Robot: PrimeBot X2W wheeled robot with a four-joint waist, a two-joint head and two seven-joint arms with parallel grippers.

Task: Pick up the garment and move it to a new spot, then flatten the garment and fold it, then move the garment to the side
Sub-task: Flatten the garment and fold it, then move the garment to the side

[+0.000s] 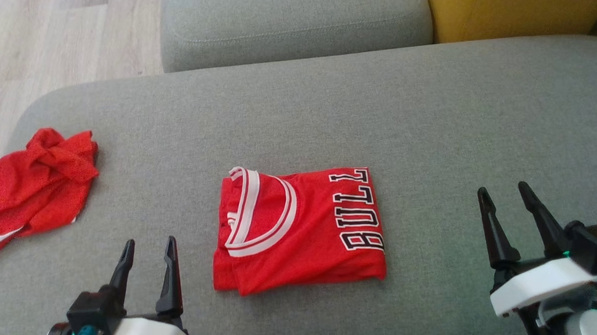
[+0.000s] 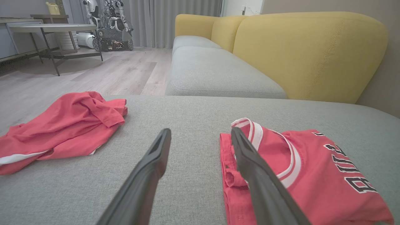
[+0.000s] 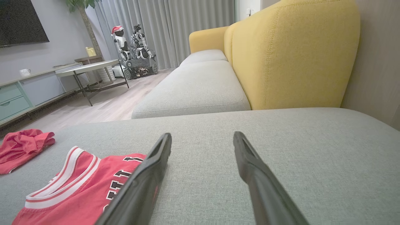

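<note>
Since the jersey (image 1: 301,228) lies folded, left gripper (image 1: 149,241) and right gripper (image 1: 502,187) flank it fully spread, empty, seemingly awaiting the sideways move.

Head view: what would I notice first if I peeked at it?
A folded red jersey with white trim lies flat in the middle of the grey cushion, between the left gripper and the right gripper, both open and off it. A crumpled red cloth sits at the cushion's left edge, and a yellow backrest stands at the top right.
</note>
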